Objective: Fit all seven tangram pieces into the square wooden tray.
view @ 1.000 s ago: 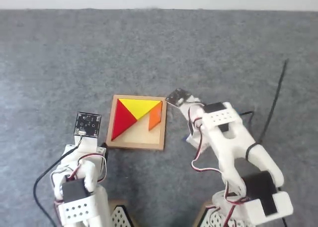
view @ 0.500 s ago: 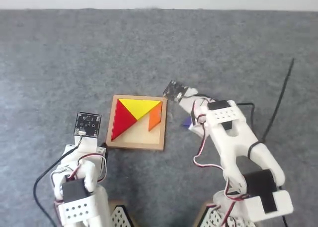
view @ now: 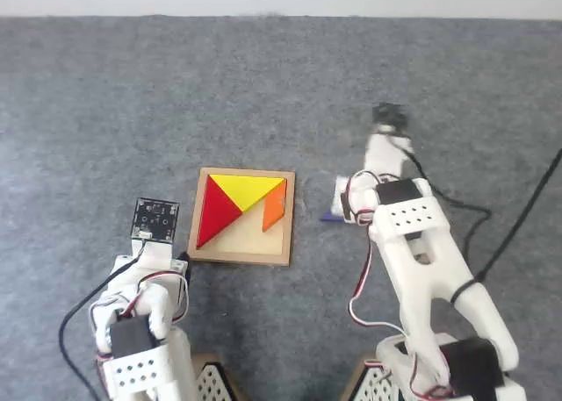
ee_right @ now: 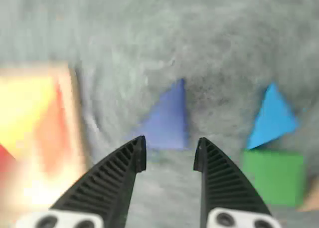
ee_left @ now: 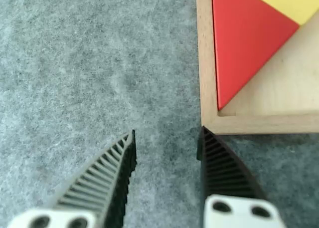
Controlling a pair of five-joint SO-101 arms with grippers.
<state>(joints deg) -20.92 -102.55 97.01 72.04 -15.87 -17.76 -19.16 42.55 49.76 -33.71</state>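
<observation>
The square wooden tray [view: 241, 258] lies mid-table with a red triangle [view: 217, 213], a yellow triangle [view: 247, 189] and an orange piece [view: 275, 206] in it. My left gripper [ee_left: 167, 140] is open just off the tray's near corner [ee_left: 209, 124], empty, beside the red triangle [ee_left: 244, 38]. My right gripper [ee_right: 170, 145] is open over the carpet, a dark blue triangle [ee_right: 167, 122] just beyond its tips. A light blue triangle [ee_right: 271, 119] and a green square [ee_right: 272, 178] lie to one side. The dark blue triangle [view: 331, 215] peeks out beside the right arm.
Grey carpet covers the whole table. A black cable [view: 518, 221] trails off at the right. The tray's rim [ee_right: 70, 98] appears blurred in the right wrist view. Open carpet lies beyond and left of the tray.
The right arm has swung its wrist away from the tray's far right corner, up and to the right. The left arm and the tray's pieces have not moved.
</observation>
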